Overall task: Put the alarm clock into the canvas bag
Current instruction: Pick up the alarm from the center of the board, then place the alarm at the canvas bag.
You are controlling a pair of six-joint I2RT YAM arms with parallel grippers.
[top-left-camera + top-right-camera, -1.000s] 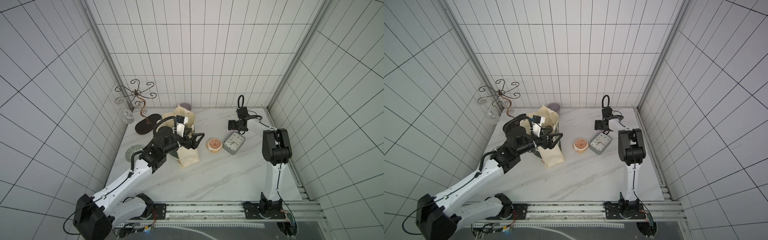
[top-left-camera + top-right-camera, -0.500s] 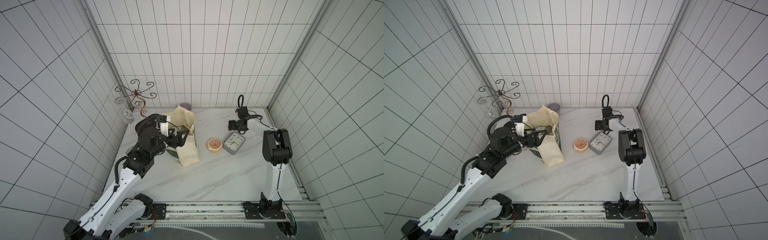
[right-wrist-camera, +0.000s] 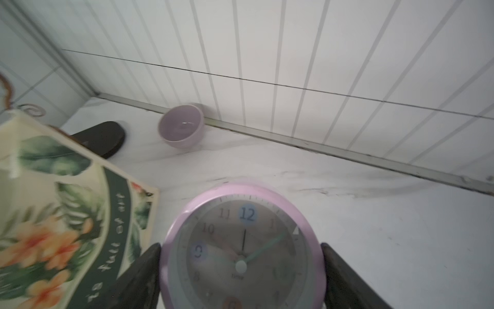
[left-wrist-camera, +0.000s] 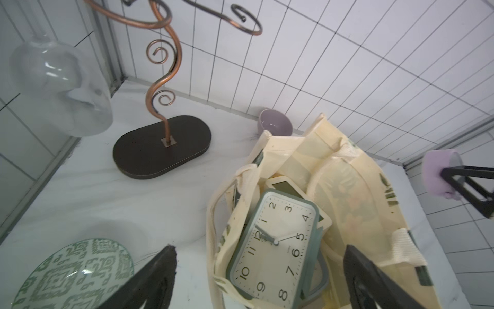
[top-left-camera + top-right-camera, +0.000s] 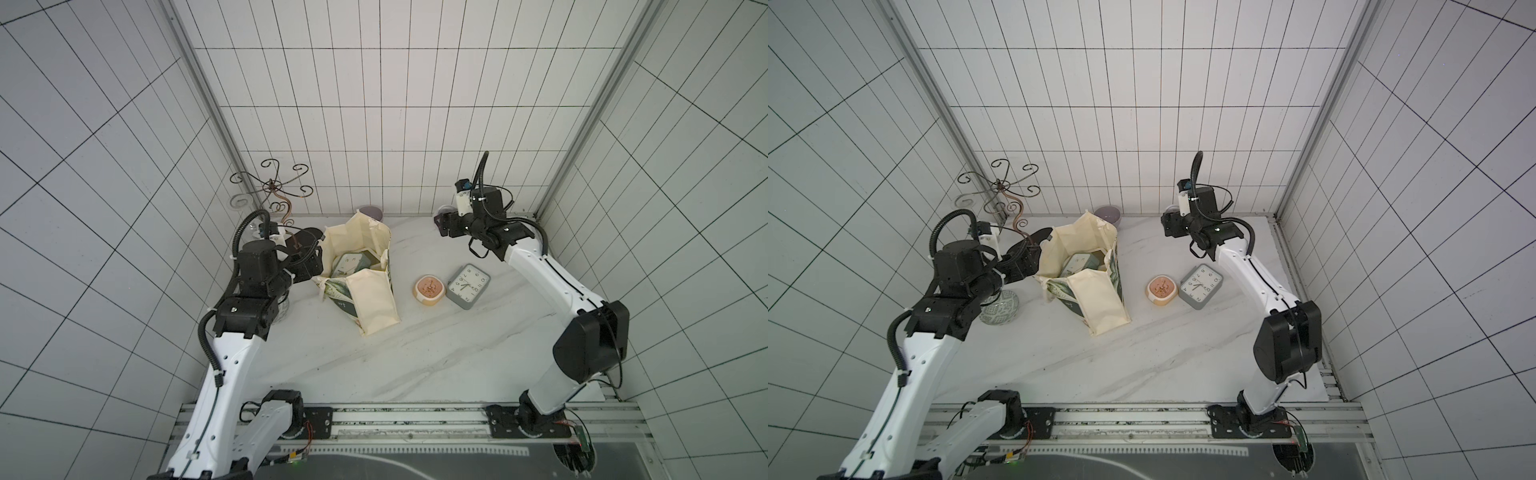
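While the right gripper is clamped on a lilac round alarm clock, one finger against each side of its rim and the clock held up off the marble tabletop, the left gripper has its fingers spread wide with nothing between them. Open-mouthed, the canvas bag stands just ahead of the left gripper's fingertips; touching its wall or not, can't tell. Inside the bag, ahead of and below those fingers, a green-framed rectangular clock leans face up over a cream digital clock. From the right gripper the bag is near but apart, its leaf-and-flower printed side facing the held clock. A grey square clock lies flat on the tabletop back toward that arm's base. A lilac bowl sits ahead of the right gripper by the back wall.
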